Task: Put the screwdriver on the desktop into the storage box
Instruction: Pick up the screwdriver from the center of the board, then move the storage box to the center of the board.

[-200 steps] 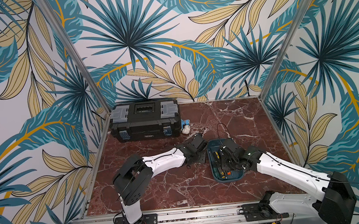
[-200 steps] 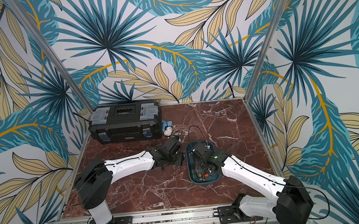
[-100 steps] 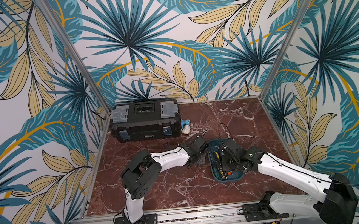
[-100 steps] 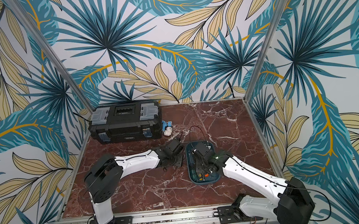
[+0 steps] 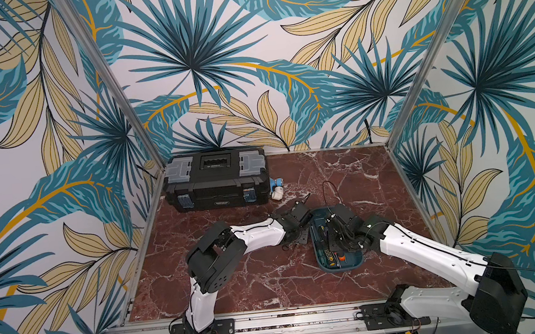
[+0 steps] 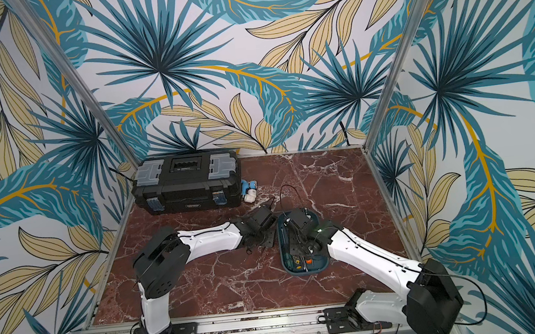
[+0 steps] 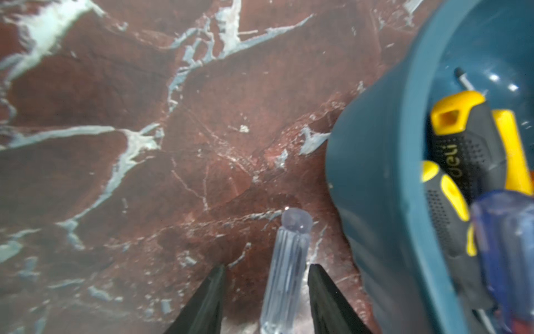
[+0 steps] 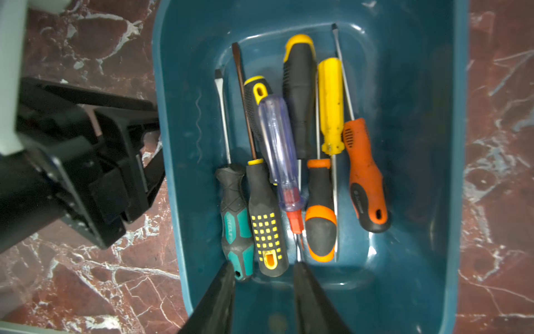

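Straddling the clear fluted-plastic screwdriver [image 7: 289, 251] on the red-brown marble bench [image 7: 144, 188], at nine o'clock of the teal plastic storage box [image 5: 346, 266], our left claw [image 7: 267, 267] stood half open, seemingly ready to pinch; our right claw [image 8: 263, 266] hung parted, empty.

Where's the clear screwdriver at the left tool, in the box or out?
Out: screwdriver lies on the desktop beside the storage box, straddled by the left tool.

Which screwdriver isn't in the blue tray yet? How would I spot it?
Find the teal storage box on the red marble desktop. Just outside its wall, between the left claw's open fingers, is a screwdriver. Its ribbed handle is clear and colourless; those in the box are black, yellow, orange, teal or blue-tinted.
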`<control>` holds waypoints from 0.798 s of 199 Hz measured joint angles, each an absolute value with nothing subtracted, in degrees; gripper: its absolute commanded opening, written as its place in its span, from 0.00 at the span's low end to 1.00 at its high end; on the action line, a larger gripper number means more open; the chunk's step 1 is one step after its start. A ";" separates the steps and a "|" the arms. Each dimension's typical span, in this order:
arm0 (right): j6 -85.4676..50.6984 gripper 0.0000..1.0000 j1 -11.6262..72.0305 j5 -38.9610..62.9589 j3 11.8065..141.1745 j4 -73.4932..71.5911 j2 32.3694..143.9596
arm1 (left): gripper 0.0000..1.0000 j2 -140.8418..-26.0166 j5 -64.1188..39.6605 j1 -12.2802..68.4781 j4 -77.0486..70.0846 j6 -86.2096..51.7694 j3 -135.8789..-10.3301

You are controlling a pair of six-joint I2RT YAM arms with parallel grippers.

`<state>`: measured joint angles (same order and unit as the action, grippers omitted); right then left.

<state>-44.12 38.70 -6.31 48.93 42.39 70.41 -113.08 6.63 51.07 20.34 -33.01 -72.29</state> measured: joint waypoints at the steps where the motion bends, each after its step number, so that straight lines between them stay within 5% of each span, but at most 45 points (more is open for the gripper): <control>1: -44.14 0.31 38.70 -6.24 48.93 42.28 70.46 | 0.43 -113.10 6.63 51.07 20.36 -33.01 -72.29; 56: -44.99 0.22 38.70 -2.07 48.62 37.01 75.37 | 0.00 -112.57 7.66 50.89 20.78 -34.81 -71.66; 104: -44.97 0.43 38.72 -0.38 49.63 35.35 79.92 | 0.00 -105.19 9.37 48.95 24.34 -36.07 -65.91; 159: -44.66 0.52 38.79 0.32 51.75 34.54 81.87 | 0.00 -75.44 11.97 45.43 28.56 -38.44 -56.75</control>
